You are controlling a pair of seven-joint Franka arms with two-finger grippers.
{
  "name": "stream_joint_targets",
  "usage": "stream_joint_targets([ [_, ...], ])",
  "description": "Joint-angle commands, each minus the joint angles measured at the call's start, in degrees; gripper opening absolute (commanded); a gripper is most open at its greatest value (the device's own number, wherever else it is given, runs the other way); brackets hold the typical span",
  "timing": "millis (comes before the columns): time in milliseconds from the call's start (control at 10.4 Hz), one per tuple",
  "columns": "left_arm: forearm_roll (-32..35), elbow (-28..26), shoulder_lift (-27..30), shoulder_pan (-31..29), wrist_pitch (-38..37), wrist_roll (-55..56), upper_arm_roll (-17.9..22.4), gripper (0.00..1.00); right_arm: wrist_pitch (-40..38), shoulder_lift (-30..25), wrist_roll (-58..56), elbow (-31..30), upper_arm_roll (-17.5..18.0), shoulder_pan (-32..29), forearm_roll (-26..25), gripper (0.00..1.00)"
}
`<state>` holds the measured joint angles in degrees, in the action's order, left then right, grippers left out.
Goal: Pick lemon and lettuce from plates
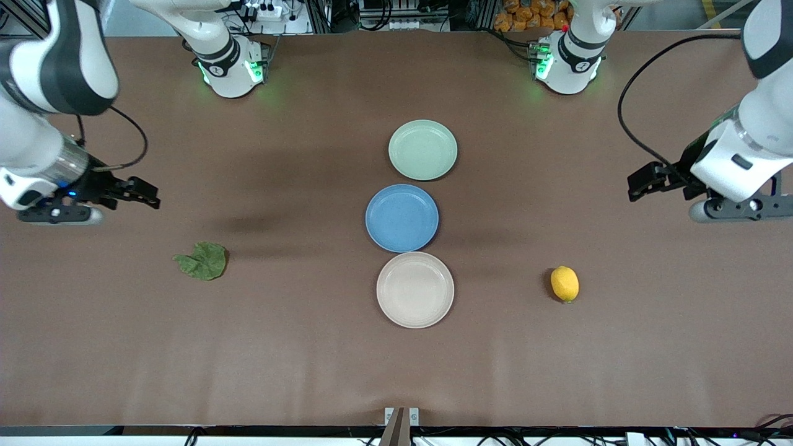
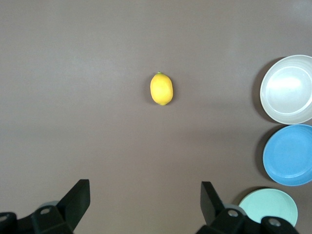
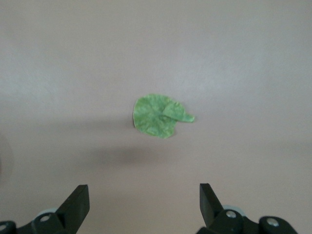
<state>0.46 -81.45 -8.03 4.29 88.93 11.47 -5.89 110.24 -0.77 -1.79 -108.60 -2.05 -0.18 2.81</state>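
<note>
The yellow lemon (image 1: 564, 284) lies on the bare table toward the left arm's end, off any plate; it also shows in the left wrist view (image 2: 161, 88). The green lettuce (image 1: 202, 261) lies on the bare table toward the right arm's end, also in the right wrist view (image 3: 158, 116). The mint plate (image 1: 423, 150) and the beige plate (image 1: 415, 289) are both empty. My left gripper (image 1: 644, 182) (image 2: 145, 200) hangs open and empty above the table near the lemon. My right gripper (image 1: 139, 192) (image 3: 144, 204) hangs open and empty above the table near the lettuce.
An empty blue plate (image 1: 401, 218) sits between the mint and beige plates in a row at the table's middle. The same plates show at the edge of the left wrist view: beige (image 2: 288, 89), blue (image 2: 289, 155), mint (image 2: 269, 207).
</note>
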Motion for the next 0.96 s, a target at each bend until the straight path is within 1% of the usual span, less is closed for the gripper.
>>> stream_joint_targets([
  [0, -0.99, -1.43, 2.93, -0.95, -1.91, -1.1, -0.7, 1.0, -3.79, -0.63, 0.3, 6.27, 0.29, -0.78, -1.14, 1.0],
  [96, -0.9, -1.34, 3.37, -1.12, -2.79, -1.1, -0.78, 1.0, -6.67, -0.89, 0.29, 9.25, 0.29, -0.78, -1.31, 1.0],
  [193, -0.9, -1.25, 4.07, -1.65, -3.5, -1.36, -1.05, 1.0, -9.22, -0.81, -0.4, 12.68, 0.46, -0.7, -3.93, 1.0],
  [289, -0.82, -1.25, 4.78, -2.18, -4.02, -3.28, -1.31, 1.0, -9.77, -0.81, -1.37, 14.63, 0.64, -0.61, -6.39, 1.0],
  [482, -0.64, -1.25, 4.7, -2.36, -4.47, -4.88, -1.31, 1.0, -11.88, -0.81, -1.2, 16.48, 0.64, -0.69, -6.24, 1.0],
  [867, -0.9, -1.52, 4.17, -2.27, -3.86, -4.88, -1.31, 1.0, -14.26, -0.63, -0.76, 17.28, 0.73, -0.52, -6.15, 1.0],
])
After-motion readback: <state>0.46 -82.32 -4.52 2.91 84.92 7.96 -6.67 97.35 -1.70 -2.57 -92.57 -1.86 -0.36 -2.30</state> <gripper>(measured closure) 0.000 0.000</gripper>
